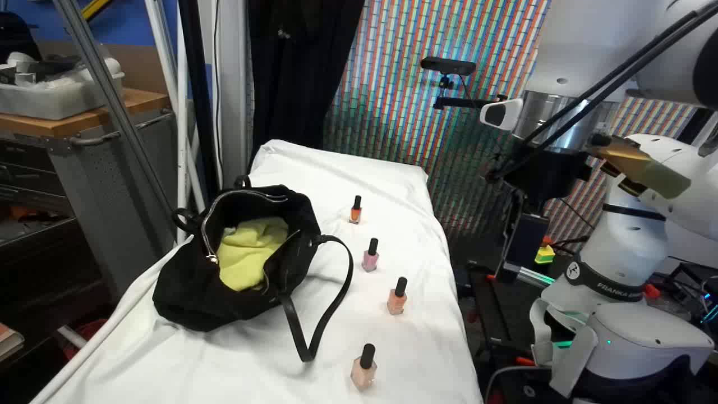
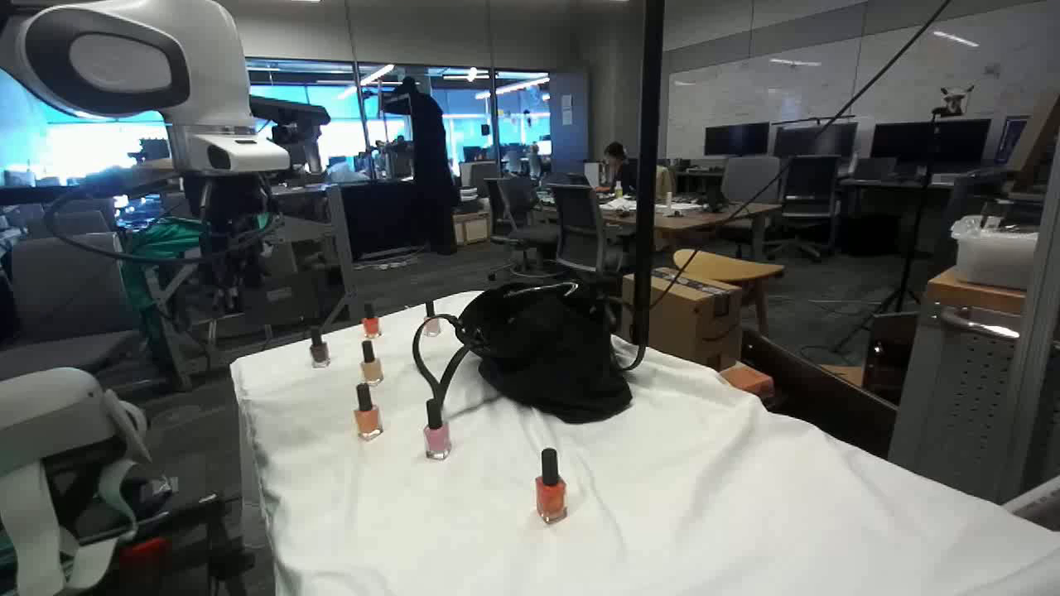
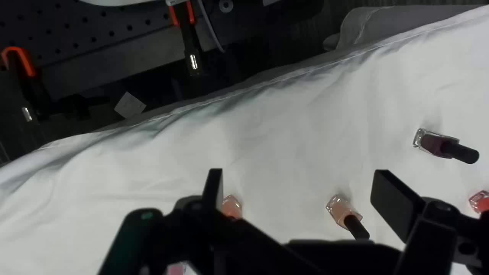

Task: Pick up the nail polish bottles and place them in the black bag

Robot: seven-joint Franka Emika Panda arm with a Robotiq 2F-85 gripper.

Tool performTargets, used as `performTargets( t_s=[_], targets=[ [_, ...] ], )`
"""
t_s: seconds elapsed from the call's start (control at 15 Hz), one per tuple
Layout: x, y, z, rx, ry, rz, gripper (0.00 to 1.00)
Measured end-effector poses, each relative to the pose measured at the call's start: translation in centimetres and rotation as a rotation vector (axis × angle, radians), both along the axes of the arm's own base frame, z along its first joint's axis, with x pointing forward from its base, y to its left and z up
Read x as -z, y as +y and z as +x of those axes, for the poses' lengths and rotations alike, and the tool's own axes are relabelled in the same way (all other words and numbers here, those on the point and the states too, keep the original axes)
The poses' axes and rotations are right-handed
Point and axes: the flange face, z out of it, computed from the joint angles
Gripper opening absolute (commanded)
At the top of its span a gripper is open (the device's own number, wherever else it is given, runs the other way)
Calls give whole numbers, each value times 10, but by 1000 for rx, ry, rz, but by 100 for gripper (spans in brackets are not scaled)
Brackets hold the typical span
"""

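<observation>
Seven nail polish bottles [image 2: 436, 440] stand upright on the white surface [image 2: 687, 488] in an exterior view, strung from 6 to 10 o'clock of the black bag [image 2: 555, 364]. None shows inside the bag's gaping mouth, though its depths are hidden — so placing seems not yet begun, and all seven look left to do. The hand [image 3: 303, 193] is spread wide, empty and touching nothing. In the wrist view a beige bottle [image 3: 341, 211] shows within its gap, toward 5 o'clock — below on the surface, ungripped.
</observation>
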Motion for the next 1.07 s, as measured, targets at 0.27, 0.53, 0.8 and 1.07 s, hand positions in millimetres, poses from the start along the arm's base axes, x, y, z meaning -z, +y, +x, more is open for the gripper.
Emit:
performTargets(
  t_s=[0.27,0.53,0.8,1.07],
  targets=[
    [-3,1,1,-1,-7,2,100],
    [0,-10,4,6,-5,-16,100],
    [-4,-50,21,5,-25,-68,100],
    [-8,-102,41,-17,-35,-109,100]
  ],
)
